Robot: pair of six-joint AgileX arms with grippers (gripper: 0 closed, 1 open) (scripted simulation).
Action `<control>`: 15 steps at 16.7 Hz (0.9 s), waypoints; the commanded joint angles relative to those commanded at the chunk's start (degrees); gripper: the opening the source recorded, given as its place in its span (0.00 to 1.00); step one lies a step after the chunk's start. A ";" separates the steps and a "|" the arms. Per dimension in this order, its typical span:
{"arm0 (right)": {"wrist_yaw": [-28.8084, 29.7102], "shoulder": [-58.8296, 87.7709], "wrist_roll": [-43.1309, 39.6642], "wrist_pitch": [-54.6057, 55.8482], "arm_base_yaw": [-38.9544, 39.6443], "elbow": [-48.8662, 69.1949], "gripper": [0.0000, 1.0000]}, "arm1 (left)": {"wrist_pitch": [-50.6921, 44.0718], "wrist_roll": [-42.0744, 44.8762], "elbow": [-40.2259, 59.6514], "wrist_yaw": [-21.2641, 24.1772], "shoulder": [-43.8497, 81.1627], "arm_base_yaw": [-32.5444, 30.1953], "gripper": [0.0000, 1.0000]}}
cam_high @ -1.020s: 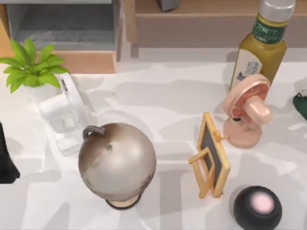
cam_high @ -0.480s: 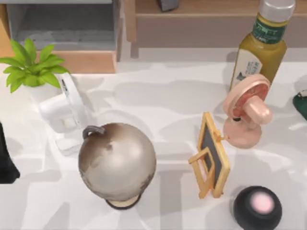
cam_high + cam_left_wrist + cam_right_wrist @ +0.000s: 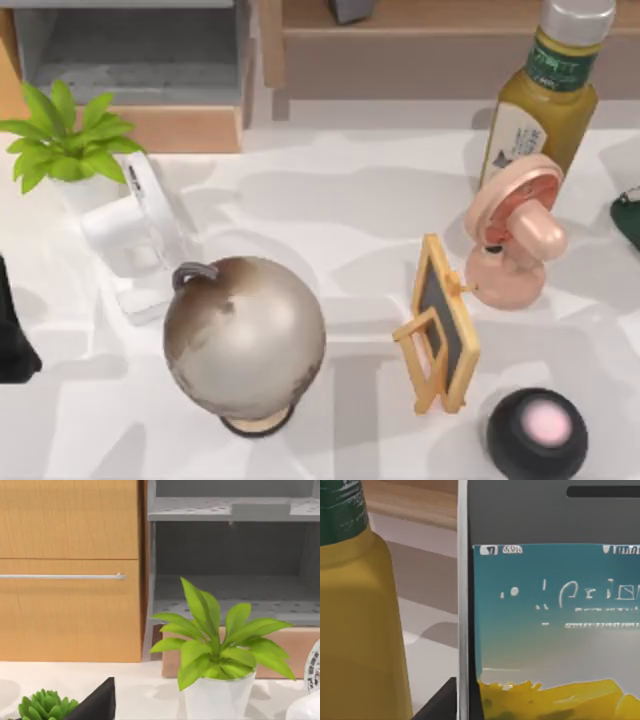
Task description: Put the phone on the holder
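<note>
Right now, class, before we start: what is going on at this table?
The phone is up close in the right wrist view, upright beside the yellow bottle. The right claw is at the table's right edge, and its grip cannot be made out. The wooden holder stands between the globe and the pink fan, with no phone on it yet. The left claw is parked at the left edge, near the plant.

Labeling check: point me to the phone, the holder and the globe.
phone [image 3: 555,605]: right wrist view, on its lit screen.
holder [image 3: 440,325]: top view, on the wooden easel's dark panel.
globe [image 3: 245,335]: top view, on the sphere's top.
</note>
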 joint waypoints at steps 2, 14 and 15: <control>0.01 0.01 0.00 0.01 0.01 0.00 0.00 | 0.00 0.00 0.00 0.00 0.00 0.00 1.00; 0.01 0.01 0.00 0.01 0.01 0.00 0.83 | 0.00 0.00 0.00 0.00 0.00 0.00 1.00; 0.01 0.01 0.00 0.01 0.01 0.00 0.90 | 0.00 0.00 0.00 0.00 0.00 0.00 1.00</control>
